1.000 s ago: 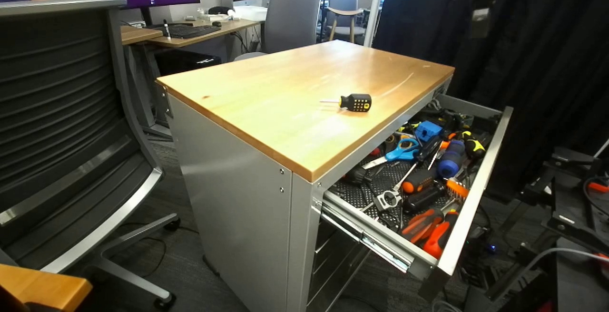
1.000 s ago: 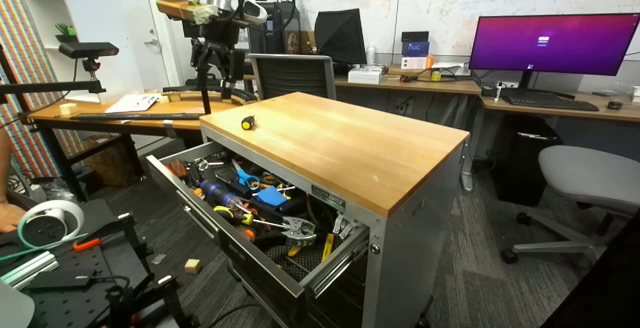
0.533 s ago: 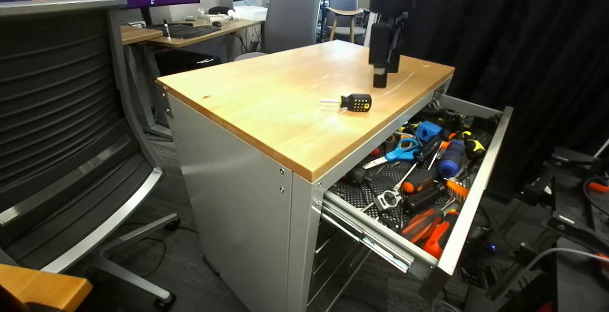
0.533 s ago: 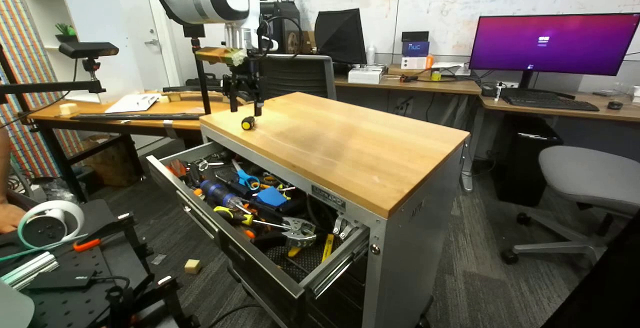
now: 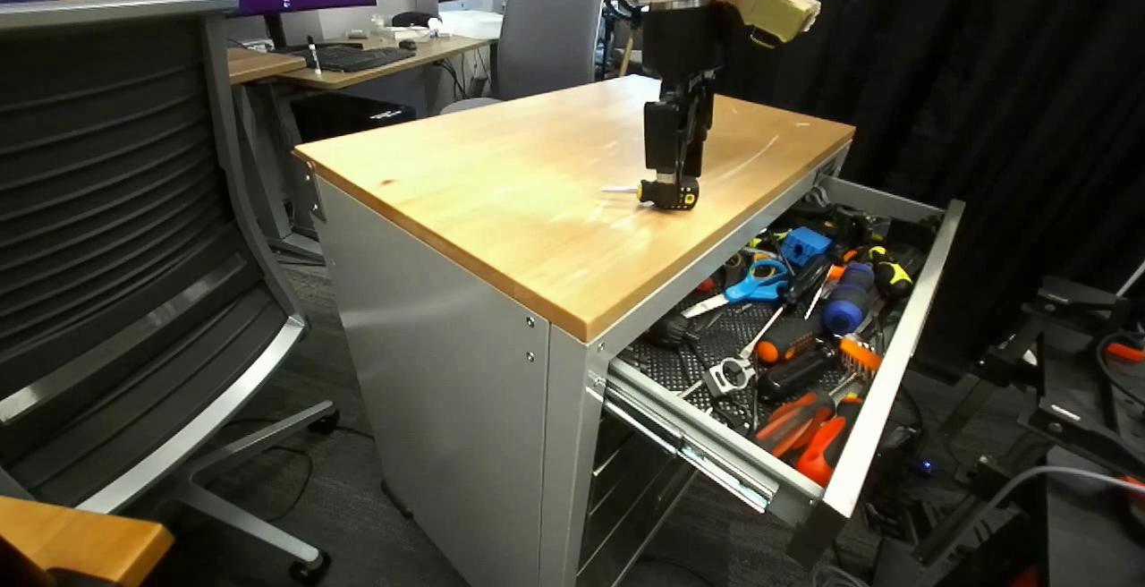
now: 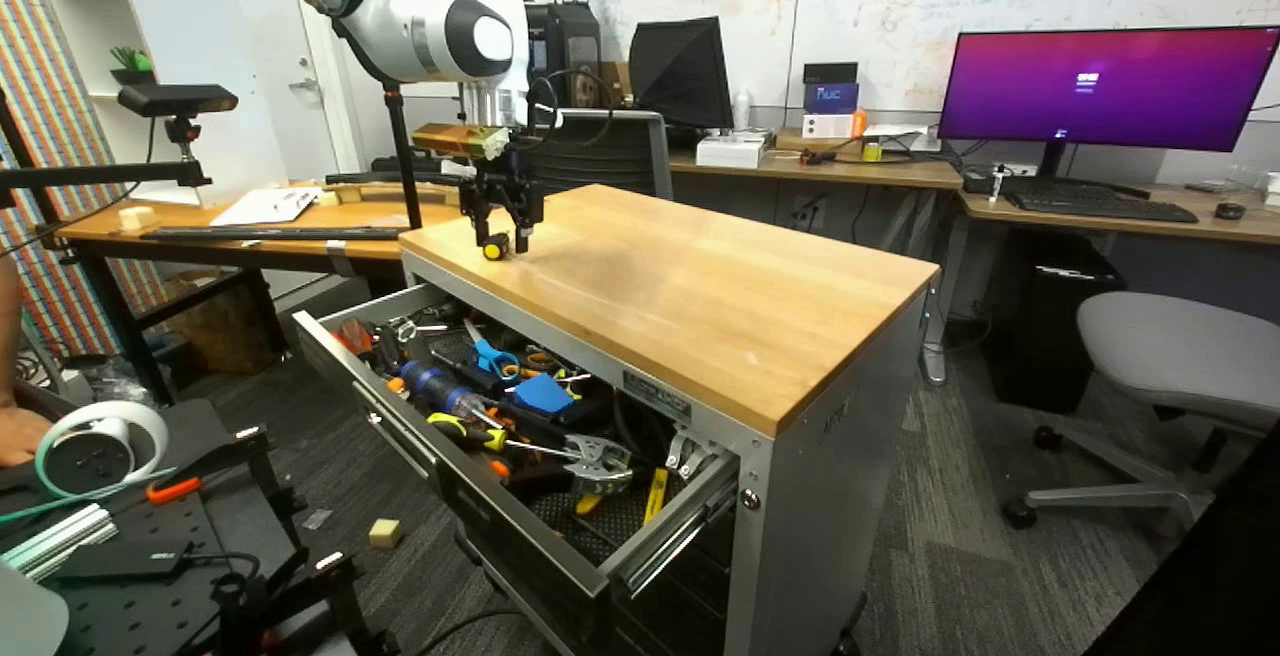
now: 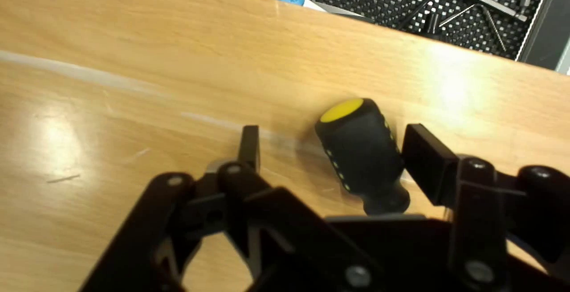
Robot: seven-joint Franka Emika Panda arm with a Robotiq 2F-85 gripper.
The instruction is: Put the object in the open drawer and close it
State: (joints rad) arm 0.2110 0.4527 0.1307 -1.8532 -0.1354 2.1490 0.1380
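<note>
The object is a stubby black screwdriver (image 5: 688, 197) with a yellow spot on its end, lying on the wooden cabinet top. It also shows in an exterior view (image 6: 493, 251) and in the wrist view (image 7: 361, 149). My gripper (image 7: 332, 144) is open and lowered over it, with the handle between the fingers. The handle is close to the right finger in the wrist view; I cannot tell if they touch. The gripper shows in both exterior views (image 5: 669, 186) (image 6: 507, 242). The top drawer (image 5: 897, 350) is pulled open, also in an exterior view (image 6: 540, 531).
The drawer holds blue scissors (image 5: 759, 281), a blue-handled tool (image 5: 848, 299), red-handled pliers (image 5: 821, 448) and several other tools. The wooden top (image 6: 700, 296) ends in an edge above the drawer. A black chair (image 5: 125, 211) stands beside the cabinet.
My gripper has come down from high above the far end of the cabinet to the tabletop, its fingers now around the screwdriver. The screwdriver and drawer have not visibly moved.
</note>
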